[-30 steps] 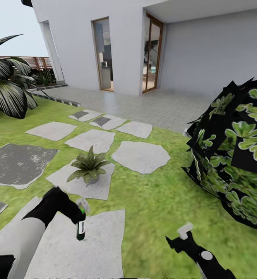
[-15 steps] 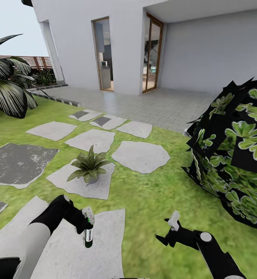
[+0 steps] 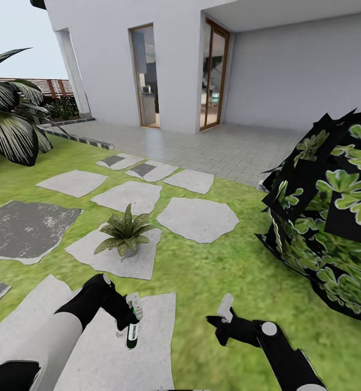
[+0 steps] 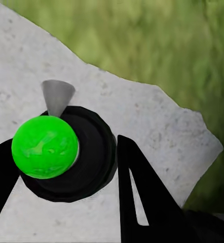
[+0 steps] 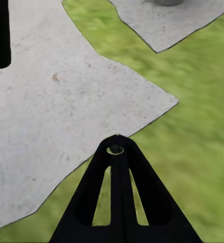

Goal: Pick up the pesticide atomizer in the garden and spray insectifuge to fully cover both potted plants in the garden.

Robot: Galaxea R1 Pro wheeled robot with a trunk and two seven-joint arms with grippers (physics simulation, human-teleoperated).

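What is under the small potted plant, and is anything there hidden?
The potted plant stands on a flat grey stepping stone set in the green lawn. Its leaves spread over the small pot, so most of the pot and the stone just under it are covered.

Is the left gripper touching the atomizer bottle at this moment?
Touching. In the left wrist view, the left gripper has its dark fingers pressed against both sides of the atomizer.

Green lawn [image 3: 218,271] underfoot, set with flat grey stepping stones [image 3: 197,218]. Beyond the left gripper [image 3: 130,310], a potted plant [image 3: 125,232] resting on one slab. Directly beneath that gripper, another pale slab [image 3: 142,353]. Past the right gripper [image 3: 219,320] and to its right, a big leafy bush [image 3: 327,239] sitting on the grass.
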